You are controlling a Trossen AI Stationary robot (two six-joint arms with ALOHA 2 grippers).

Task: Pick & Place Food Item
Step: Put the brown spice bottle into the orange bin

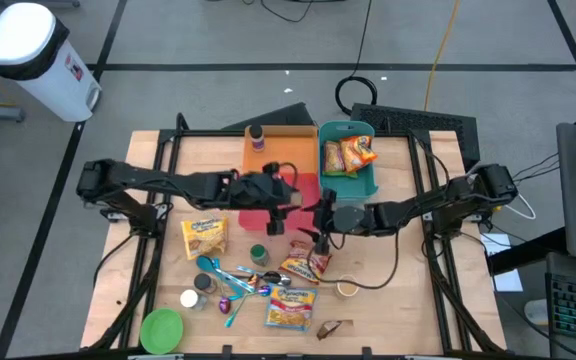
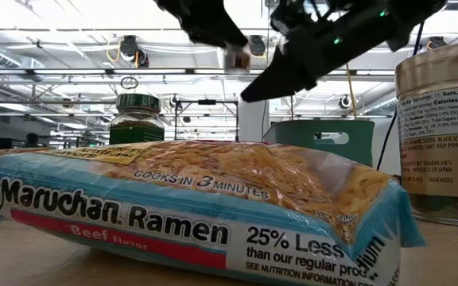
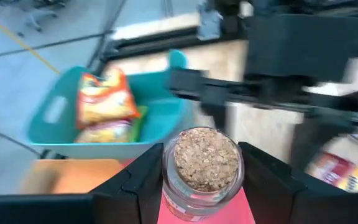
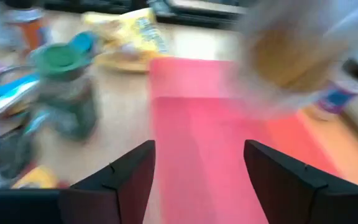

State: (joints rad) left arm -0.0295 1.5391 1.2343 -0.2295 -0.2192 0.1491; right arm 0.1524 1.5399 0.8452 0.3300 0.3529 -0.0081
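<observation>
Nearest, low on the surface (image 1: 388,310): Maruchan ramen packet (image 2: 189,202), flat. Beyond it, green-lidded jar (image 2: 137,119) and label-wrapped jar (image 2: 440,131). Mid-surface: left tool (image 3: 197,186), clamped on clear jar (image 3: 205,171) of tan flakes, above red mat (image 1: 268,205). Right tool (image 4: 197,180), fingers apart, empty. Farthest: teal bin (image 1: 353,175) holding snack packets (image 1: 348,153).

Bright overhead ceiling lights (image 2: 133,49) glare in low view; right wrist view heavily motion-blurred, left wrist blurred at background.
</observation>
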